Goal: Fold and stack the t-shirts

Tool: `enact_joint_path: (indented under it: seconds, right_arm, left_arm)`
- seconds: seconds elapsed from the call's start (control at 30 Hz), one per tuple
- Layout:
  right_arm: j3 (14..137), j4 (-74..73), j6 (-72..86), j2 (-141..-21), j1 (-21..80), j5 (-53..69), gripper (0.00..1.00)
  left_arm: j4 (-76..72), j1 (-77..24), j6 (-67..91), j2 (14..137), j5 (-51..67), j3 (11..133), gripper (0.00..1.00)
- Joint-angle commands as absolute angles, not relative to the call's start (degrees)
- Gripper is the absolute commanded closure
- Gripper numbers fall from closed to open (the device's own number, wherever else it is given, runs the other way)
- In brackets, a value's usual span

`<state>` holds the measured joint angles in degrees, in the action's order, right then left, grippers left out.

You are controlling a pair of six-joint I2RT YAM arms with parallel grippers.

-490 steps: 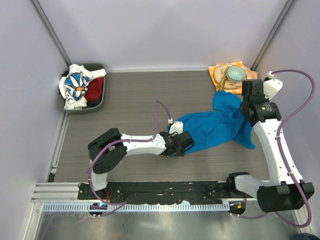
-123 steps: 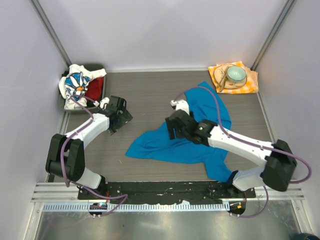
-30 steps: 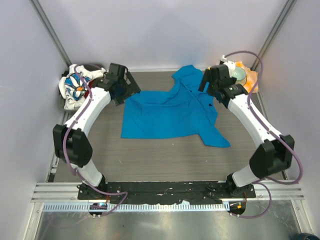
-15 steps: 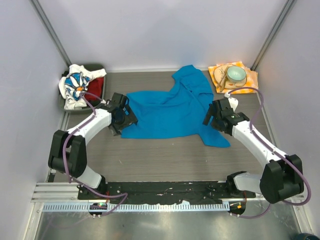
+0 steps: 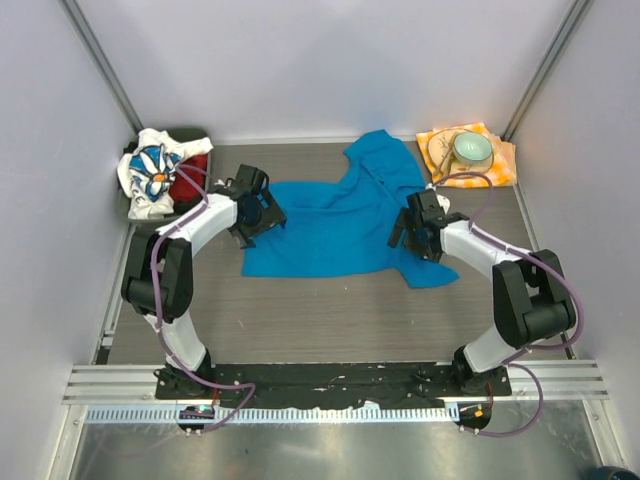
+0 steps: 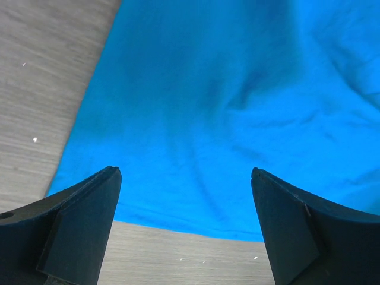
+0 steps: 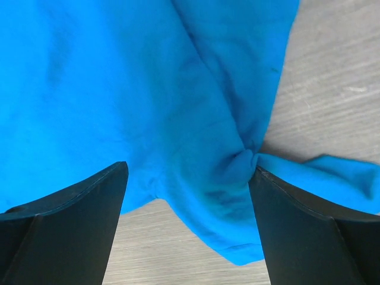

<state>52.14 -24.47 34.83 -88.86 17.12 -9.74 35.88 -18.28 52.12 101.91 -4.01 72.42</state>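
The bright blue t-shirt [image 5: 340, 225] lies spread across the middle of the table, one sleeve bunched at its right front. My left gripper [image 5: 262, 215] hangs open over the shirt's left edge. In the left wrist view the open left gripper [image 6: 184, 172] frames flat blue cloth [image 6: 225, 107] and its hem. My right gripper [image 5: 405, 232] is open over the right sleeve. In the right wrist view the right gripper [image 7: 188, 169] straddles a puckered fold [image 7: 237, 163] that touches the right finger. The white daisy-print t-shirt [image 5: 150, 175] and the red t-shirt [image 5: 188, 178] sit in a dark bin [image 5: 197, 134].
An orange-and-white checked napkin [image 5: 500, 165] at the back right carries a plate with a pale green bowl [image 5: 471, 148]. Enclosure walls and metal posts ring the table. Both arm bases stand on the black rail at the near edge.
The right gripper left the back right corner and came down over the blue shirt's right sleeve; the left moved from mid-table to the shirt's left edge. The right jaws have opened wide.
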Motion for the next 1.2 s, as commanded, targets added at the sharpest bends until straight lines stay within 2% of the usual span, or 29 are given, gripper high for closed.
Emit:
enact_joint_path:
  seconds: [0.0,0.63,0.93,1.17]
  right_arm:
    - [57.65,-20.13,34.46,-90.17,17.05,-8.26,0.12]
    - [58.09,-16.26,36.12,-104.94,17.23,-6.77,0.16]
    - [67.84,-17.57,37.18,-113.72,18.10,-6.94,0.16]
    - [73.47,-23.54,35.07,-108.57,19.25,-10.97,0.14]
  left_arm:
    - [34.81,-18.37,52.64,103.36,-2.64,76.20,0.05]
    - [35.50,-19.07,51.51,116.53,-5.62,82.43,0.06]
    - [38.66,-10.90,49.67,121.81,-2.99,92.17,0.06]
    - [41.75,-7.65,48.52,118.05,-3.34,94.66,0.05]
